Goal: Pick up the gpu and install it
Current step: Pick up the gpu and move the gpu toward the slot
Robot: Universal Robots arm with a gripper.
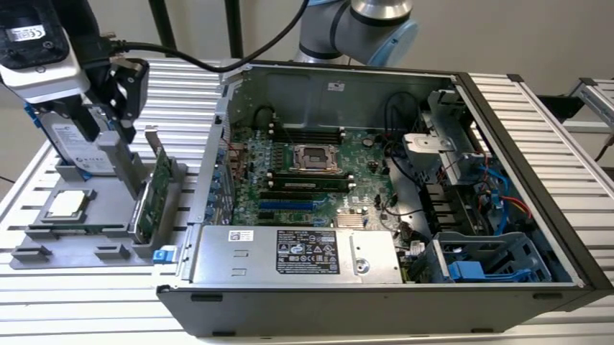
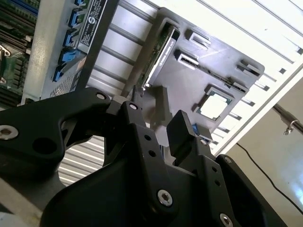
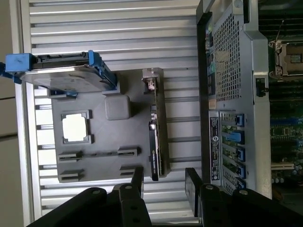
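- arm joint point(image 1: 376, 20): rounded silver-grey tube with a pale blue cap
- gripper point(image 3: 164, 183): matte black, with blocky fingers and linkages studded with silver screws
- black cable point(image 1: 172, 50) loops to the white-grey wrist housing point(image 1: 39, 61)

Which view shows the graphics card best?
First wrist view: the graphics card stands edge-on in its holder, full length clear. The exterior view shows its green face obliquely; the second wrist view, just an edge.

Matt black hand point(image 3: 164, 172), matt grey plastic tray point(image 3: 109, 137), ribbed metal table point(image 3: 118, 28).
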